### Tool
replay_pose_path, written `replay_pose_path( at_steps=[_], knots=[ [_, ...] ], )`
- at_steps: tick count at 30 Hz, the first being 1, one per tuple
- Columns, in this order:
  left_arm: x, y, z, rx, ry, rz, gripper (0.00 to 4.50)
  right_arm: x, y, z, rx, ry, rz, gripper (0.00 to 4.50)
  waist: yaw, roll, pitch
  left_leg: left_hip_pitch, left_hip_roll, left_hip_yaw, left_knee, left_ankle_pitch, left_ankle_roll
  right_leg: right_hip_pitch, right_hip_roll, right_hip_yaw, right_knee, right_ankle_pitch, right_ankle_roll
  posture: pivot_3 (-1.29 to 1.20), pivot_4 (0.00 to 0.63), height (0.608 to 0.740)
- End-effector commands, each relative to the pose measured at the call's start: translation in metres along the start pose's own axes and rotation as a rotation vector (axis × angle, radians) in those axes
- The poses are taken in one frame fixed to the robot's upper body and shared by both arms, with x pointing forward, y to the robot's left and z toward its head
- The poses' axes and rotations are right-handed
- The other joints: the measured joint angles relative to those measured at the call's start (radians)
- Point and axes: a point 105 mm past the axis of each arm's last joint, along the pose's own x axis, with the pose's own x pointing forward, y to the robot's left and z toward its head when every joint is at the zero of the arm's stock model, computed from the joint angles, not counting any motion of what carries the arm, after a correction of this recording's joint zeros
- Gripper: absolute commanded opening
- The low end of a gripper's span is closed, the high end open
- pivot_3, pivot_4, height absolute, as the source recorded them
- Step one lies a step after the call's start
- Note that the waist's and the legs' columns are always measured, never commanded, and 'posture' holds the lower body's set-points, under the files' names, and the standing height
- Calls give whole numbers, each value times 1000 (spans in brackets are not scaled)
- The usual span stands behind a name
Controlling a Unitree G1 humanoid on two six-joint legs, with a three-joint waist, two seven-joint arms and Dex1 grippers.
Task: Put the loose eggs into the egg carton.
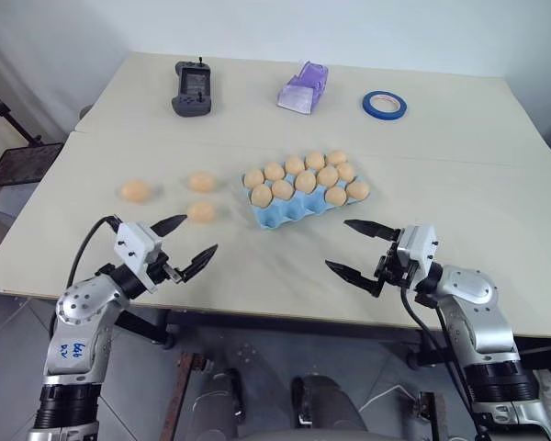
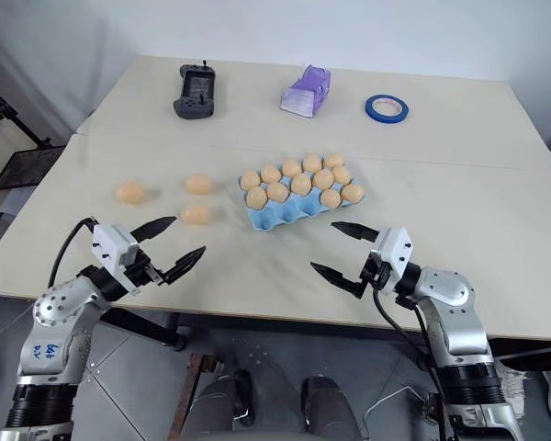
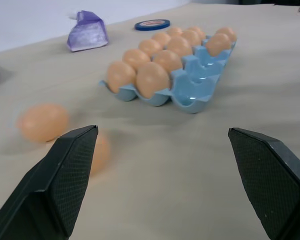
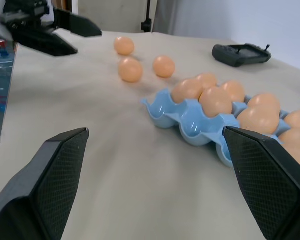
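Farther back than the loose eggs [image 1: 200, 211]: remote [image 1: 192, 88], tape ring [image 1: 384, 104]

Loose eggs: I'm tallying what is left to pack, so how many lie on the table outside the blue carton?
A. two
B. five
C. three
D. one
C. Three loose eggs lie on the table to the left of the egg carton, none of them in its cups.
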Motion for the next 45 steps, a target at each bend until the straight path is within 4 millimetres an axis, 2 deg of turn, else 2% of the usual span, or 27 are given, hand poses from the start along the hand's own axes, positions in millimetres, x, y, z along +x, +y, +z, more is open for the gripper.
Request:
replay_pose_path(
  at_steps=[1, 10, 19, 23, 26, 29, 36, 39, 45],
  knots=[
    [8, 13, 6, 2, -16, 64, 4409, -3, -2, 11, -27, -28, -2, 4500, 1, 0, 0, 0, 0, 0, 0, 0, 0, 0, 0, 0, 0, 0, 0, 0, 150, 740],
    [54, 36, -12, -58, 49, 118, 4409, -4, 0, 11, -20, -28, 12, 4500, 2, 0, 0, -1, -1, 0, -1, 0, 0, 0, 0, -1, -1, 1, 1, 0, 150, 740],
    [74, 35, -42, -100, 181, 62, 4409, 5, 5, 19, -28, -48, 26, 4500, 2, 0, 0, -1, 0, 0, -1, 1, 0, -1, 2, 0, 0, 1, 2, 0, 150, 740],
    [74, 33, -45, -116, 194, 31, 3509, 5, 5, 22, -27, -49, 14, 4500, 3, 0, 0, -1, 0, 0, 0, 1, 0, -1, 1, 0, 0, 1, 2, 0, 150, 740],
    [78, 30, -37, -116, 145, 1, 2503, 4, 5, 22, -25, -45, 5, 4500, 3, 0, 0, -1, 0, 0, 0, 0, 0, -1, 1, -1, 0, 1, 2, 0, 150, 740],
    [87, 20, -16, -60, 67, -69, 1710, 4, 6, 22, -24, -42, -2, 4500, 3, 0, 0, -1, 0, 0, -1, 0, 0, -1, 1, -1, 0, 1, 2, 0, 150, 740],
    [118, -9, 23, 61, 0, -271, 1628, 3, 4, 22, -25, -33, -10, 4500, 13, 0, 0, -1, -1, 0, 0, 0, 0, -1, 1, -1, 0, 1, 2, 0, 150, 740],
    [144, -33, 41, 91, -30, -406, 1628, 3, 3, 22, -29, -29, -13, 4500, 22, 0, 0, -1, -1, 1, 0, 0, 0, -1, 1, 0, -1, 1, 2, 0, 150, 740],
    [182, -60, 48, 107, -19, -515, 1628, 3, 0, 21, -37, -24, -29, 4500, 25, -1, 0, -2, -2, 0, 2, 0, 1, -1, 1, 0, -1, 1, 2, 0, 150, 740]
  ],
)
